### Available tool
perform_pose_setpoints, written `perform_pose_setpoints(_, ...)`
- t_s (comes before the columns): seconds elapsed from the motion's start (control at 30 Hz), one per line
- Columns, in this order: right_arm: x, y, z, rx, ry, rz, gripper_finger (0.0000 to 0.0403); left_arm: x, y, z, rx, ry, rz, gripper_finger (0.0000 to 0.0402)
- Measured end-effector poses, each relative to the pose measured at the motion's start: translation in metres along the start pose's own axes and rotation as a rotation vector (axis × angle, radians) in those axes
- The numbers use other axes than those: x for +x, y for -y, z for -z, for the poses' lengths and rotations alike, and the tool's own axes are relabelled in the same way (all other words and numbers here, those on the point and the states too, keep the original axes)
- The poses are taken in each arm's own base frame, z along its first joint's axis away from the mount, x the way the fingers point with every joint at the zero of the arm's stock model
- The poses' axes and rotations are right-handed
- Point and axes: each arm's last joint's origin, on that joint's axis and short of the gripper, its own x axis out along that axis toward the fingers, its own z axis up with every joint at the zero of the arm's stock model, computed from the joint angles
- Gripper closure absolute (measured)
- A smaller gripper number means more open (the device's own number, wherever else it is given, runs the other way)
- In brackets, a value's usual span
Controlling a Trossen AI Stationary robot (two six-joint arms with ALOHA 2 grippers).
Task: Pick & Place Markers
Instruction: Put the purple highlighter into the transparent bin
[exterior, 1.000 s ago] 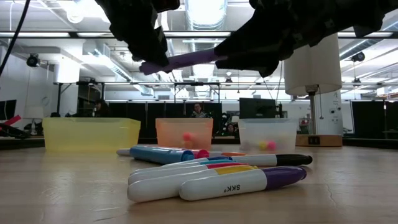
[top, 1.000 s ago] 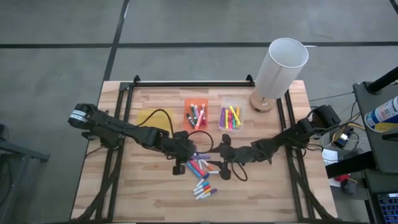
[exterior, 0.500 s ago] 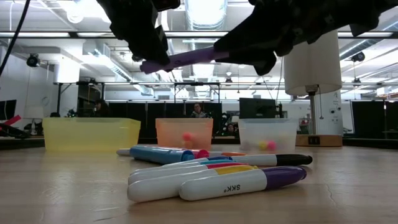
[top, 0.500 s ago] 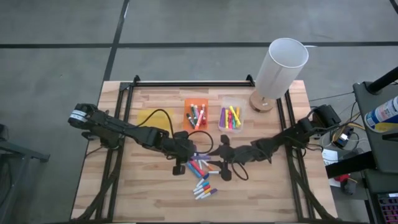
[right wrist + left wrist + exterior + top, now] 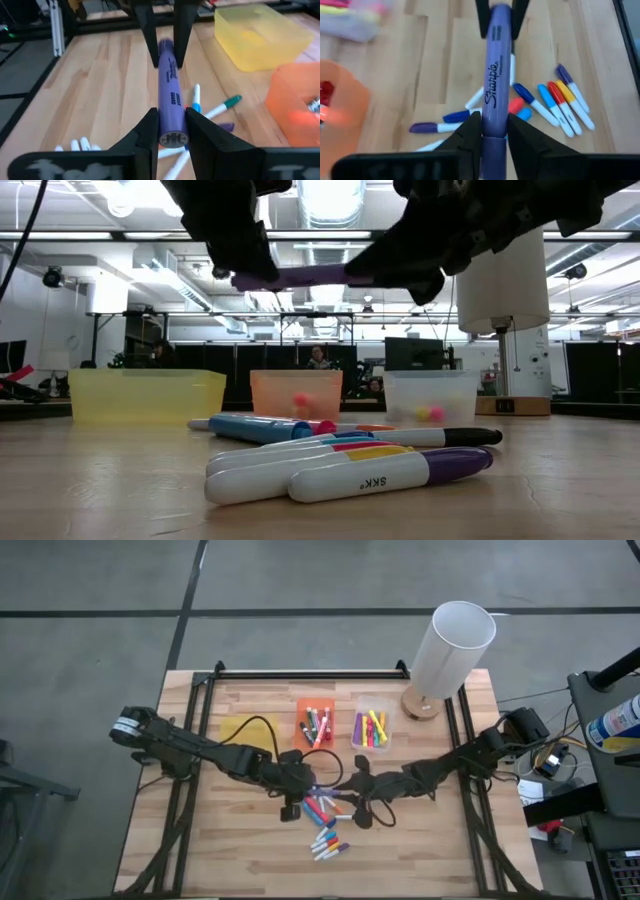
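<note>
A purple marker [image 5: 295, 276] hangs in the air over a loose pile of markers [image 5: 325, 825] on the wooden table. My left gripper [image 5: 495, 127] is opening around one end of it and my right gripper [image 5: 172, 125] is shut on the other, the two facing each other tip to tip near the table's middle [image 5: 325, 795]. The pile's markers lie flat on their sides: blue, red, yellow, purple and green caps with white barrels. My left gripper is letting go of the purple marker's left end [image 5: 495, 145], still between its two fingers. It comes steeply down from the table's left, its fingers at a slant to the marker. The marker is about level and clear of the table. My right gripper pinches the marker's other end [image 5: 172, 136] between its two fingers. It comes about level from the table's right, fingers along the marker. That end's flat face shows between the fingers.
Three small bins stand in a row at the back: yellow [image 5: 248, 730], orange [image 5: 315, 723] with markers, clear [image 5: 371, 728] with markers. A white lamp [image 5: 450, 645] stands at the back right. Black rails run along the table's left, right and far edges.
The purple marker has tipped from slanting to nearly level in the low view: the end in my left gripper has risen a little while the end at my right gripper has stayed about where it was.
</note>
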Motion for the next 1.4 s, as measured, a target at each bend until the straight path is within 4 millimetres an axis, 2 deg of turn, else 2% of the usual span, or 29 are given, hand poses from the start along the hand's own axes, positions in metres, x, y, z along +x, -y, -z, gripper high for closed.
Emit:
perform_pose_setpoints(0.2,-0.004,0.003,-0.001,0.003,-0.022,0.024,0.0335,-0.001,-0.003,-0.002,0.017,0.021,-0.065,0.0244)
perform_pose_setpoints(0.3,-0.008,0.006,-0.001,0.022,-0.042,0.065,0.0335,-0.003,-0.006,-0.001,0.023,0.031,-0.164,0.0222)
perform_pose_setpoints(0.43,-0.022,0.014,-0.006,0.075,-0.041,0.260,0.0335,-0.006,-0.007,-0.002,0.045,0.037,-0.201,0.0217)
perform_pose_setpoints(0.67,-0.063,0.035,-0.017,0.184,0.026,0.644,0.0335,-0.009,-0.008,0.000,0.023,0.026,-0.211,0.0216)
perform_pose_setpoints(0.83,-0.081,0.054,-0.020,0.269,0.055,0.792,0.0335,-0.010,-0.008,0.001,0.024,0.021,-0.214,0.0216)
perform_pose_setpoints(0.97,-0.078,0.069,-0.017,0.297,0.045,0.866,0.0335,-0.010,-0.009,0.001,0.024,0.020,-0.215,0.0216)
perform_pose_setpoints(1.4,-0.042,0.106,0.022,0.356,-0.166,1.007,0.0335,-0.010,-0.009,0.003,0.002,0.007,-0.216,0.0216)
